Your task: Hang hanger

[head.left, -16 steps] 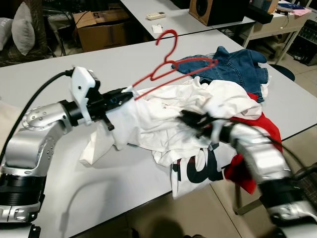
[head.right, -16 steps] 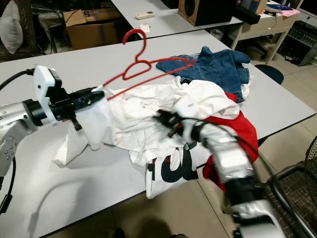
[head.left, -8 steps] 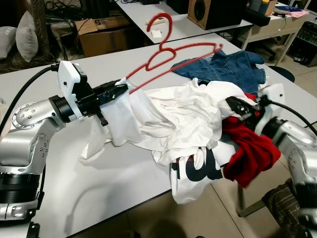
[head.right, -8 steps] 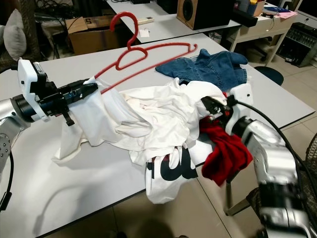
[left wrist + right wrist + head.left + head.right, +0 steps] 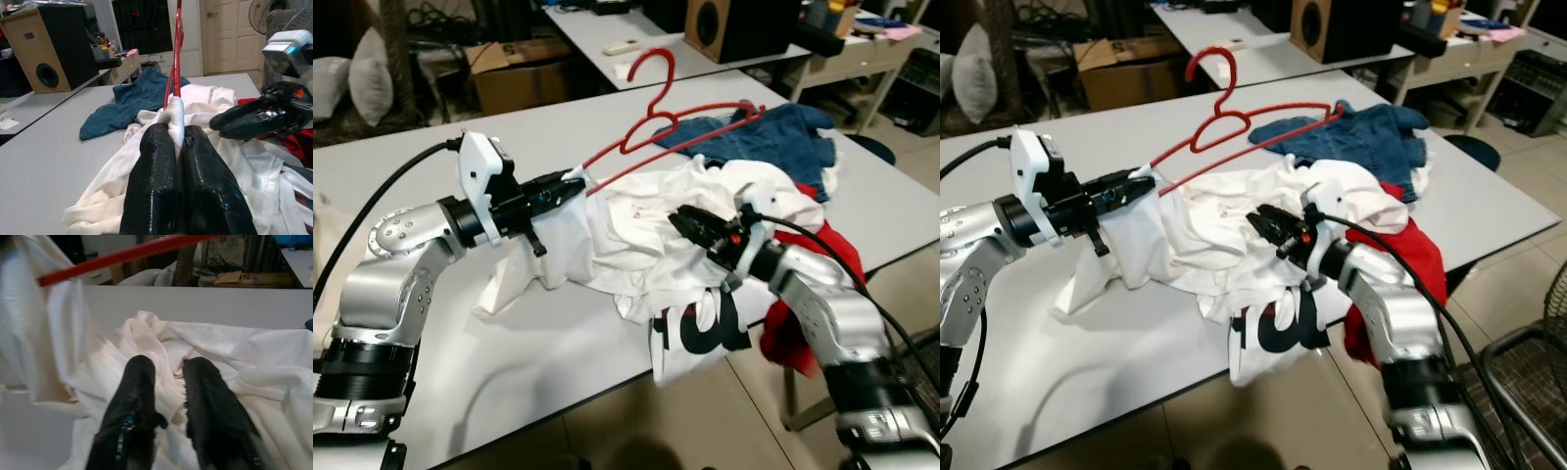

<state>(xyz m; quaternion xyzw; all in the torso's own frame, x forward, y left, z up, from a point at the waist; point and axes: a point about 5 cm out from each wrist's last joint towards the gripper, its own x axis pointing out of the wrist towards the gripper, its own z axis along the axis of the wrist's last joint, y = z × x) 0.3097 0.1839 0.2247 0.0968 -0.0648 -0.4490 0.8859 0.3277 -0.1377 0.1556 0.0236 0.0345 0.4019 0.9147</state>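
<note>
- We judge the step in hand to be dressing the red hanger (image 5: 671,122) with the white T-shirt (image 5: 636,225): our left gripper (image 5: 570,184) is clamped shut on one end of the hanger together with a fold of white cloth, as the left wrist view shows, and holds the hanger raised above the grey table (image 5: 558,127), hook uppermost.
- Our right gripper (image 5: 690,227) sits low on the white shirt, its fingers slightly parted with nothing between them; it has no real hold yet.
- To do this well, we should close the right gripper on a single layer near the shirt's neck or shoulder, not a bunched fold, then draw that layer toward the hanger's free end while the left keeps its end steady.
- The free end reaches over the denim garment (image 5: 773,137); we must keep the wire from snagging it.
- A red garment (image 5: 793,333) and the shirt's printed hem hang over the near table edge, so a hard pull could drag the heap off.
- Open room lies on the bare table behind and to our left; the right side is crowded with clothes.
</note>
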